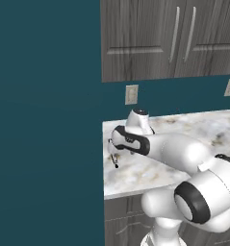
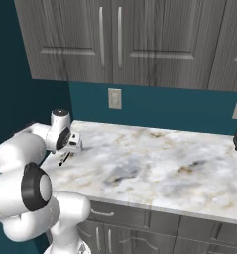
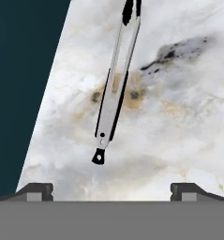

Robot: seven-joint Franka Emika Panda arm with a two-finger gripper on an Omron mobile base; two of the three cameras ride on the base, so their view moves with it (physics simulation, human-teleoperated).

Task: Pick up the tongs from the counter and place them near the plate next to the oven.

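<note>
While the white arm bent low over the left end of the counter [image 2: 154, 163], its gripper [image 3: 111, 190] hung above the marble with its jaws wide apart and nothing held. In the hand view the tongs [image 3: 114, 89] lay flat on the stone, running from 12 o'clock down toward 7 o'clock, with the black hinge end nearest the fingertips [image 3: 36, 191]. From the right base view, the tongs [image 2: 64, 158] showed as a thin dark sliver beside the wrist. That view also showed a pale wall outlet [image 2: 114, 98] up at 12 o'clock.

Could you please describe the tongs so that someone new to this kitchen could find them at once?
Go to the marble counter below the grey wall cabinets, to its left end by the teal wall. The tongs lie flat there: slim silver metal with small black tips, the only loose item on that stretch.
</note>
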